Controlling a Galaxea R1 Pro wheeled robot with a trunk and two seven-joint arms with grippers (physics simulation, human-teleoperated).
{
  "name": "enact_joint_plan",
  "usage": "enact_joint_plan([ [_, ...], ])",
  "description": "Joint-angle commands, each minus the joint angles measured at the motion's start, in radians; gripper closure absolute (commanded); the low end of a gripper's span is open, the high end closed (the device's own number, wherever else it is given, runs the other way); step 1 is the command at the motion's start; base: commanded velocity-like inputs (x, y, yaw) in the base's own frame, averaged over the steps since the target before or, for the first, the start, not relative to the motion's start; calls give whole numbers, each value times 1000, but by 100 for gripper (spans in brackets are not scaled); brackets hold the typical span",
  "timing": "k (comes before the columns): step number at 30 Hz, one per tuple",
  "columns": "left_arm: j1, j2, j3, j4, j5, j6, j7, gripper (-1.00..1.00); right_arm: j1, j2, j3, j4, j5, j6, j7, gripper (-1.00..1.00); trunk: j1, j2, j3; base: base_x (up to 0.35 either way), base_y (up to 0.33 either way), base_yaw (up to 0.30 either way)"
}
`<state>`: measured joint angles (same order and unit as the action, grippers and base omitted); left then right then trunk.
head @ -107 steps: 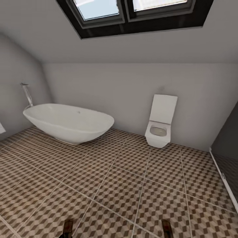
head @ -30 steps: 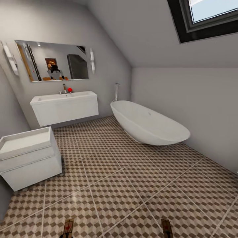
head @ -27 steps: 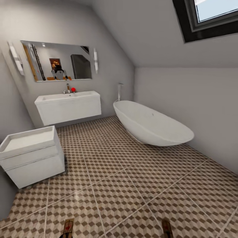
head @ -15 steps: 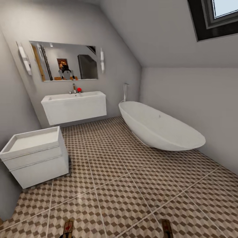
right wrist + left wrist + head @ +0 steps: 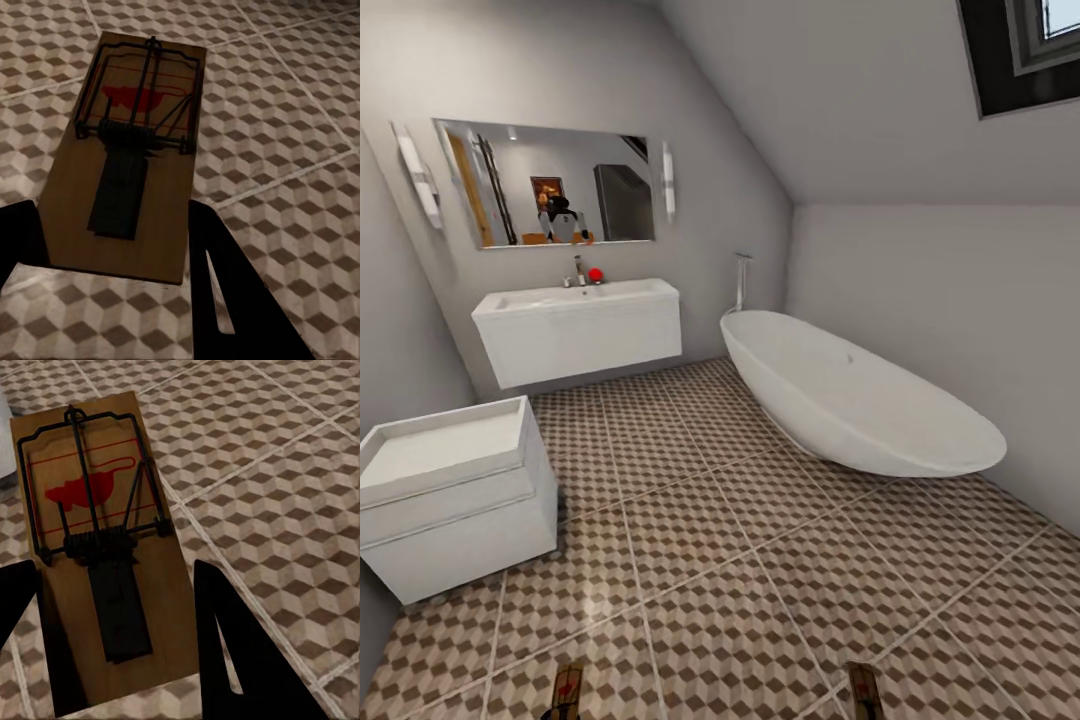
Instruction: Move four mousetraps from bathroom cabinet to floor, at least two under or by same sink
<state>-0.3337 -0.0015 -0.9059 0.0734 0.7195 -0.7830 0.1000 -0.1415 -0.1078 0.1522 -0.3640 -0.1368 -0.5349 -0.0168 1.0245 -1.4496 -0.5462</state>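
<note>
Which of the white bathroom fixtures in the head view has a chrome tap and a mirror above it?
The wall-hung sink on the far wall. The low white unit nearer the robot has neither, and the oval bathtub stands on the floor.

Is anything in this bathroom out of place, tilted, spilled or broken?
Nothing stands out. The sink, bathtub and white drawer unit stand level, and the tiled floor looks clean. Each tool holds one intact mousetrap: left, right.

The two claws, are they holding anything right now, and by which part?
Each holds a flat tan wooden mousetrap by its long side edges at the end away from the red mark: left claw one, right claw another.
</note>
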Motion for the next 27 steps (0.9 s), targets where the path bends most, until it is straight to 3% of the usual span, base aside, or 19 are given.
enact_joint_plan([
  [1, -1, 0, -5, 2, -9, -2, 13, 100, -1, -1, 9, 0, -13, -4, 0, 100, 1, 0, -1, 329, 0, 94],
  [18, -1, -2, -5, 2, -9, -2, 13, 100, -1, -1, 8, 0, -13, -4, 0, 100, 1, 0, -1, 329, 0, 200],
  [27, -1, -2, -5, 2, -9, -2, 13, 100, 0, -1, 7, 0, -13, -4, 0, 100, 1, 0, -1, 329, 0, 47],
])
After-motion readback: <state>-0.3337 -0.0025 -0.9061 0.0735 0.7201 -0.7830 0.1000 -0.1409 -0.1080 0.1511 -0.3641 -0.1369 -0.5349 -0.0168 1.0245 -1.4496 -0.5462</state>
